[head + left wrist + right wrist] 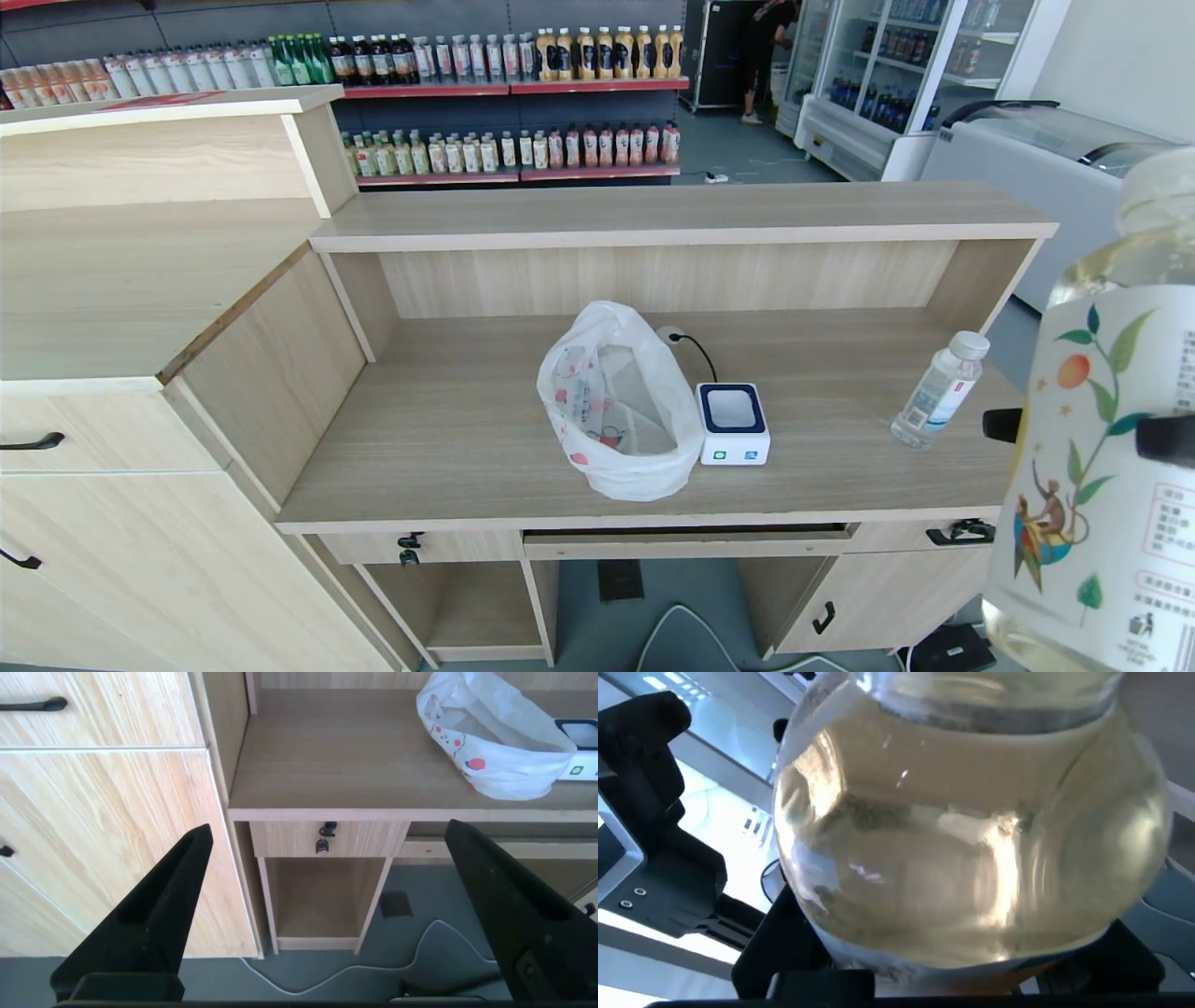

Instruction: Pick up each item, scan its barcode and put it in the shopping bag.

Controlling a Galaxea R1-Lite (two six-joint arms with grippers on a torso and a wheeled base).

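**Right gripper** [1083, 431]: clamped on a large clear drink bottle [1102, 467]. Black fingers [1004, 425] pressed against either side of its label. Held upright and off the counter at the robot's right, very close to the head camera. Filled with pale yellowish liquid, with a white label printed with leaves, fruit and a small figure. From the right wrist, the rounded body of the same drink bottle [971, 831] seen close up.

**Left gripper** [327, 919]: jaws wide apart, holding nothing. Hangs low in front of the counter's left part, above the grey floor. Faces a drawer with a key [324, 838] in its lock.

**Wooden checkout counter** [448, 439]:
- White plastic shopping bag [616, 401], red-printed, standing with its mouth open near the centre.
- Barcode scanner [734, 422], a white box with a dark-framed window facing up. Sits just beside the bag on the robot's right, with a black cable [695, 350] running back behind the bag.
- Small clear water bottle [938, 390] with a white cap, upright. Stands well apart from the scanner, toward the counter's right end.

**Background:** store shelves [513, 89] lined with rows of drinks, and glass-door coolers [896, 65] at the right.
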